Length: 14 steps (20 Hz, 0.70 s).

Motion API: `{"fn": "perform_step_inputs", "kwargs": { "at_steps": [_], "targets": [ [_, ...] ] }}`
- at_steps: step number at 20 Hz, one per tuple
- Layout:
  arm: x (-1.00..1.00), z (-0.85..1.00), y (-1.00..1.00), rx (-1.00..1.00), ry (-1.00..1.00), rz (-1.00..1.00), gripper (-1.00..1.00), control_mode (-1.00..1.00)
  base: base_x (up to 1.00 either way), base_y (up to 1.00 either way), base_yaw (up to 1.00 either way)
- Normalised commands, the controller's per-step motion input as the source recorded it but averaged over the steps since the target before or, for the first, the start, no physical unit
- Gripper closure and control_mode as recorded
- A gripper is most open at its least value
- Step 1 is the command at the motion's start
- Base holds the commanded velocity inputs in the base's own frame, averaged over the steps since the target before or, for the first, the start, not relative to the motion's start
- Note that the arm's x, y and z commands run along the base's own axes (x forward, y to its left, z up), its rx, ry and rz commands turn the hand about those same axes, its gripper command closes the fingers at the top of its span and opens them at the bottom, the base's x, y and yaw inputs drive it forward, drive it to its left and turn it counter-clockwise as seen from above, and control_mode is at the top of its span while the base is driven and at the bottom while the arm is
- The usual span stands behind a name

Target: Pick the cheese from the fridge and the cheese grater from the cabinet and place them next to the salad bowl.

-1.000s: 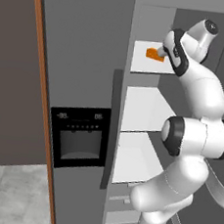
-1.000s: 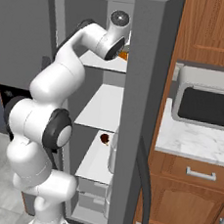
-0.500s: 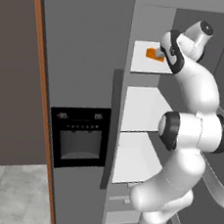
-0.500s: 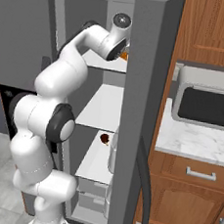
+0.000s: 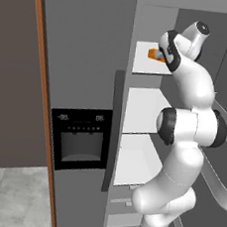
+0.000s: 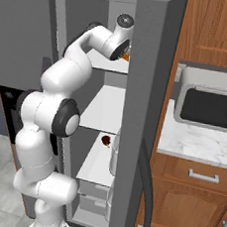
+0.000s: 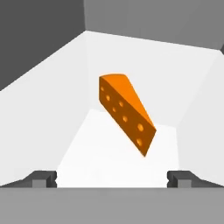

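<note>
Left base view: the fridge (image 5: 92, 58) fills the centre, its dispenser panel (image 5: 80, 138) at lower left; the cheese (image 5: 156, 54) lies on the top shelf (image 5: 143, 64), upper right. Right base view: a microwave (image 6: 208, 106) stands on the counter (image 6: 192, 142) at right, with a drawer (image 6: 203, 176) below it. Hand view: the cheese (image 7: 127, 111) sits at centre, beyond the fingertips (image 7: 43, 178) at the bottom.
</note>
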Motion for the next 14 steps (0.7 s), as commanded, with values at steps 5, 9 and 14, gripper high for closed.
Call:
{"fn": "perform_step_inputs", "kwargs": {
  "at_steps": [5, 9, 14],
  "targets": [
    [0.28, -0.01, -0.06, 0.0, 0.02, 0.0, -1.0, -1.0, 0.0, 0.0, 0.0],
    [0.32, -0.01, -0.06, 0.0, 0.05, 0.0, -1.0, -1.0, 0.0, 0.0, 0.0],
    [0.33, -0.03, -0.04, 0.0, 0.05, 0.0, -1.0, -1.0, 0.0, 0.0, 0.0]
  ]
}}
